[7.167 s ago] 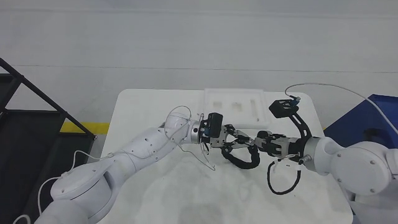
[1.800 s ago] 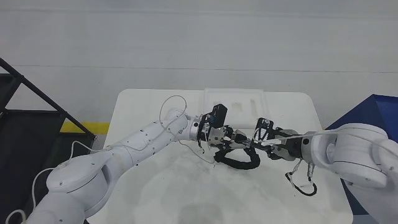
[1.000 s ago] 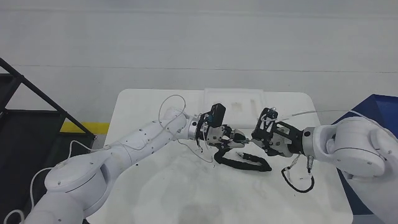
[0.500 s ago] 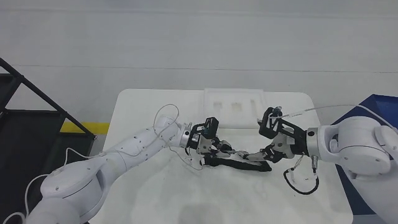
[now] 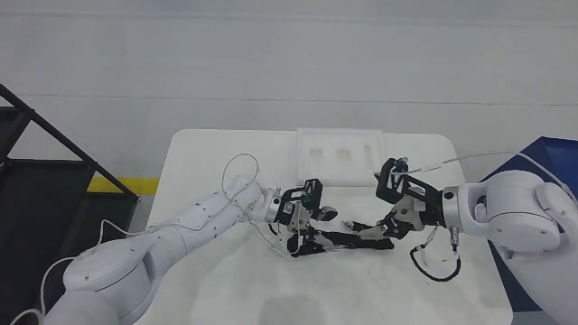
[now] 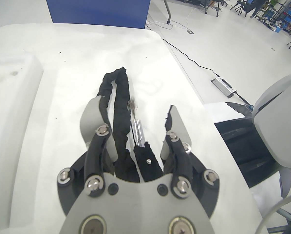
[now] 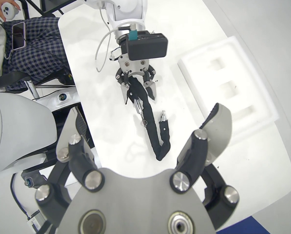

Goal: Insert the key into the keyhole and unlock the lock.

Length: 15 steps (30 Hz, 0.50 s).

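White table [image 5: 203,158], and on it the black chain lock [image 6: 121,113] lies folded, near side of the foam tray [image 5: 305,135], with the key [image 6: 132,105] at its metal barrel. We see the left gripper [image 6: 134,120] spread wide astride that barrel end. The right gripper [image 7: 145,115] hangs by the lock's right-hand bend, fingers apart and empty.
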Tool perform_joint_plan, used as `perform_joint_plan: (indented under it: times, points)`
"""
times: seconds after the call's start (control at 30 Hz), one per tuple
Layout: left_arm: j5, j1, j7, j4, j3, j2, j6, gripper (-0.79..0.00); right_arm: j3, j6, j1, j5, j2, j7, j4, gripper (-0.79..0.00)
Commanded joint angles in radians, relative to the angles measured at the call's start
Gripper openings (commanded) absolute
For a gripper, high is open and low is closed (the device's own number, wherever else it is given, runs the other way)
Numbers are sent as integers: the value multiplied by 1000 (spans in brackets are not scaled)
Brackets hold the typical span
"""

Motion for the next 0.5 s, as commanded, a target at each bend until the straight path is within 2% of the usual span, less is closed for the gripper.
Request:
perform_joint_plan:
  times: [0.0,0.2,0.47]
  points:
    - [-18,-14,-3,-6,0,4,0,0,-16,-12,13,14,-4,-11,23,0]
    - [-69,-85,13,-19,0,41,0,0,-78,-99,88,-25,-24,-86,119,0]
    - [-129,-218,3,-48,0,117,0,0,-167,-299,231,-89,-68,-289,342,0]
